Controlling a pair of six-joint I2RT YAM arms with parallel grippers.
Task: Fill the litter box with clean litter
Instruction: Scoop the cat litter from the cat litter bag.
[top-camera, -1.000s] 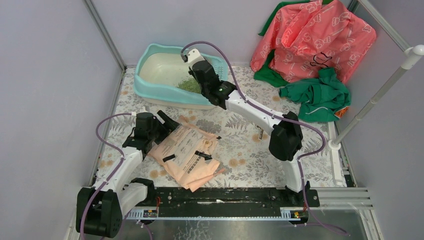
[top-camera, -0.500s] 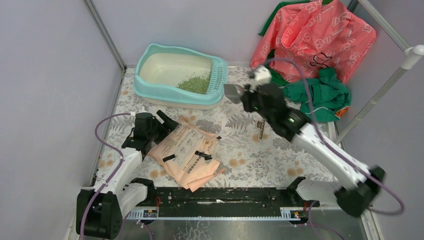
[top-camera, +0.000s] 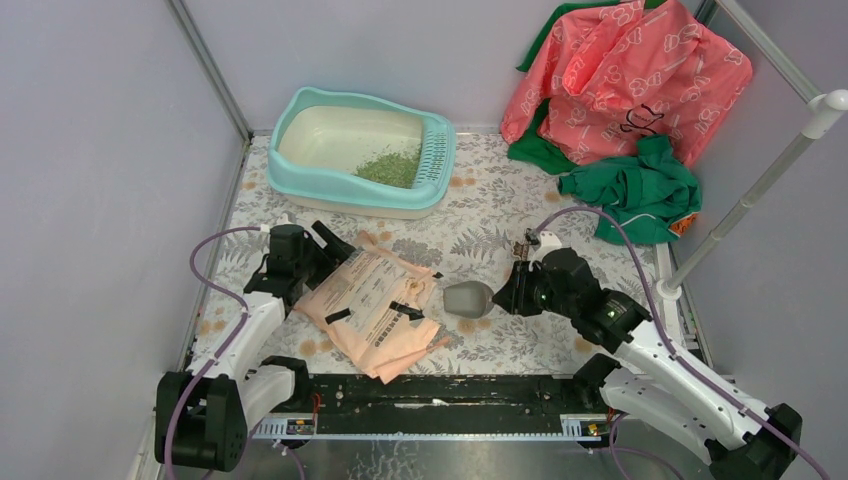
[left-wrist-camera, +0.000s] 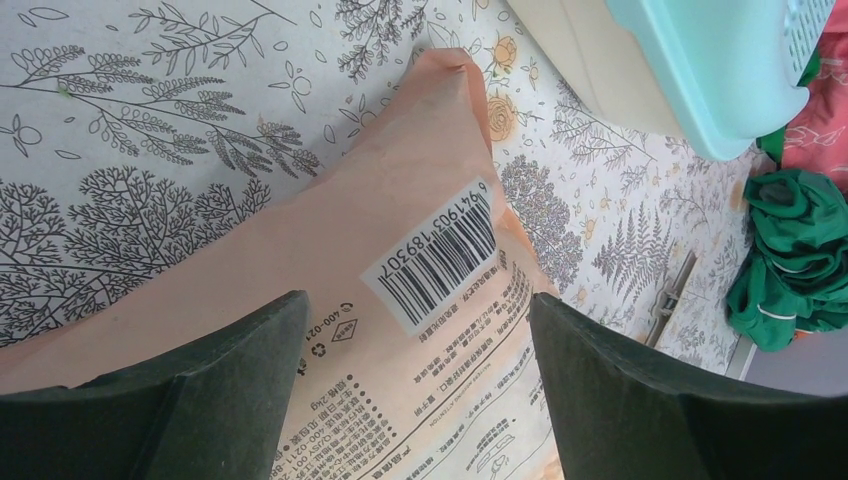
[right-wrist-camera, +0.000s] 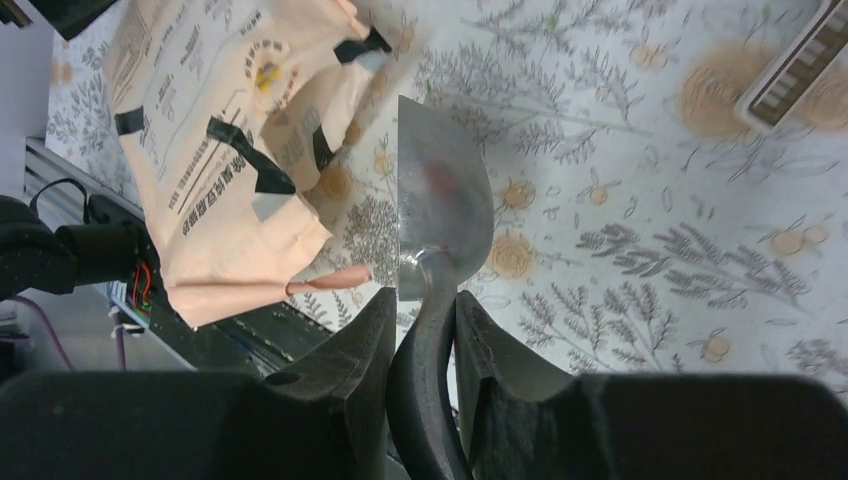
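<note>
The light-teal litter box (top-camera: 300, 172) stands at the back left, cream basin inside, with a small heap of green litter (top-camera: 388, 168) near its grille end. Its corner shows in the left wrist view (left-wrist-camera: 720, 70). My right gripper (top-camera: 512, 287) is shut on the handle of a grey scoop (top-camera: 467, 298), whose empty bowl (right-wrist-camera: 440, 200) hovers just right of the peach-pink paper bag (top-camera: 375, 310). My left gripper (top-camera: 330, 243) is open over the bag's far left end (left-wrist-camera: 400, 250), its fingers (left-wrist-camera: 220, 370) on either side of the barcode.
A pink printed garment (top-camera: 625, 75) and green cloth (top-camera: 635, 185) lie at the back right. A small black-and-white strip (top-camera: 523, 247) lies on the floral mat. A white pole (top-camera: 750, 200) stands on the right. Grey walls enclose the left and back.
My right arm has swung from over the litter box back toward the near side, carrying the scoop down beside the bag's right edge. The left arm has not moved.
</note>
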